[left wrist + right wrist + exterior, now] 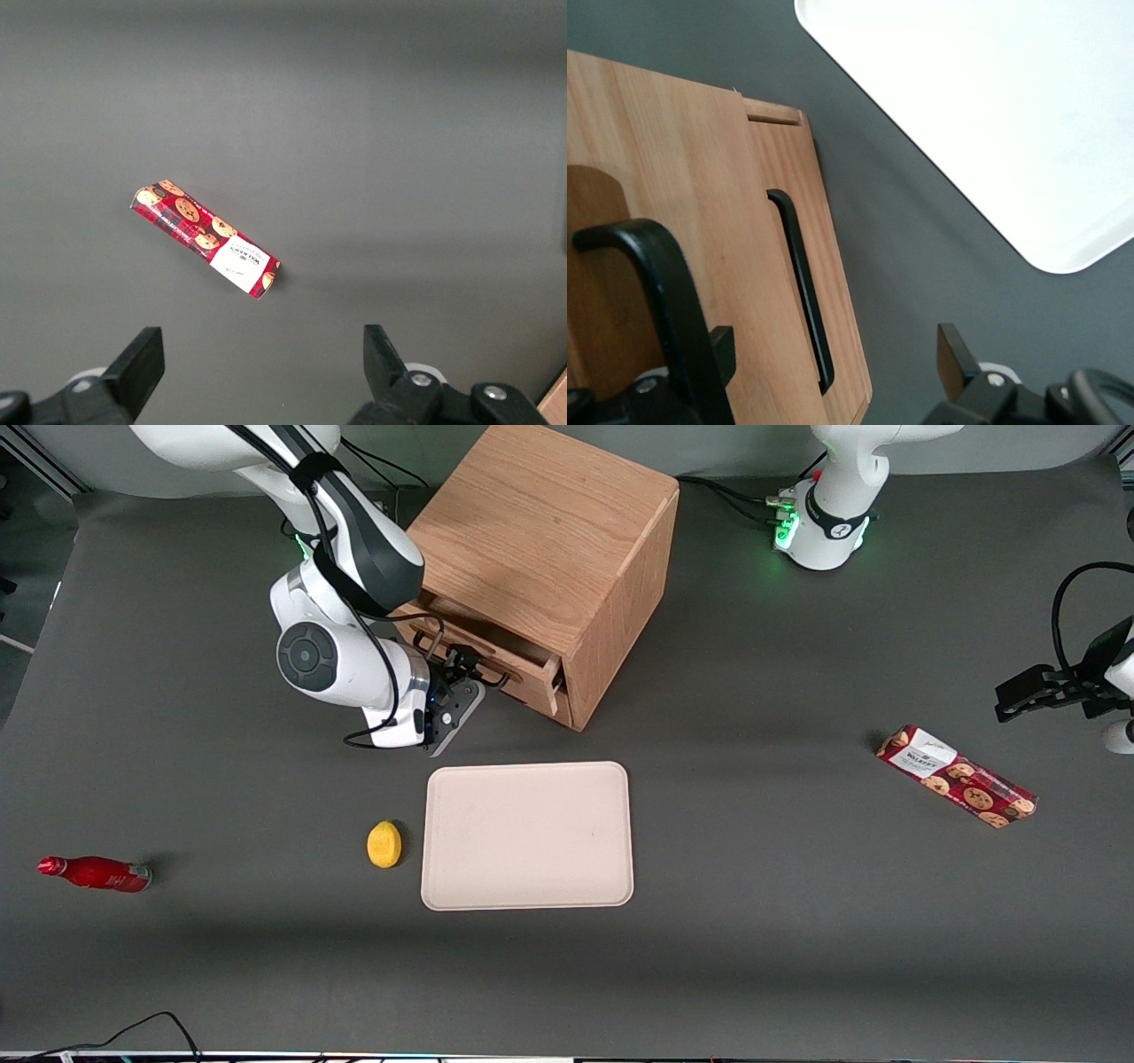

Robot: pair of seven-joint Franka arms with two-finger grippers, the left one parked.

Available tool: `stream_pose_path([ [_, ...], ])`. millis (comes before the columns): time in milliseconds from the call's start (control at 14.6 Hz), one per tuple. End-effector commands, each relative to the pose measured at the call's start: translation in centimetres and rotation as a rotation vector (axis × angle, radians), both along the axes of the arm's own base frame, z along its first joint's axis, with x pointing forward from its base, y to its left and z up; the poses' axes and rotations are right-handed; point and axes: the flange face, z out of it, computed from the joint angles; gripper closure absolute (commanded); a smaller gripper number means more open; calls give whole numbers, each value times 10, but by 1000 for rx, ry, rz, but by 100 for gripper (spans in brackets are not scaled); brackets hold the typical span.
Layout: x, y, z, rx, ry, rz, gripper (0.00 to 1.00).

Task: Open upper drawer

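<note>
The light oak cabinet (540, 540) stands at the back of the table. Its upper drawer (496, 657) is pulled out a little, with a dark gap above its front. In the right wrist view the upper drawer's wooden front (673, 168) is close, and its black bar handle (660, 283) runs right beside one finger (723, 350). The lower drawer's handle (802, 283) shows past the upper front's edge. My right gripper (461, 673) is in front of the upper drawer at its handle. It is open (837, 354), with its fingers wide apart.
A cream tray (527, 835) lies on the table nearer the front camera than the cabinet and also shows in the right wrist view (992, 115). A yellow lemon (384, 843) lies beside it. A red bottle (96, 873) lies toward the working arm's end. A cookie pack (957, 777) (205, 239) lies toward the parked arm's end.
</note>
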Motion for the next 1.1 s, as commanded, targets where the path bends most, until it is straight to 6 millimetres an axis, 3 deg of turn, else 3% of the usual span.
stream_pose_path([
  [0, 16, -13, -15, -7, -16, 45, 0],
  [137, 31, -35, -15, -10, -27, 28, 0],
  [755, 78, -87, -8, -3, -92, 50, 0],
  [1029, 123, -116, 5, -19, -92, 53, 0],
])
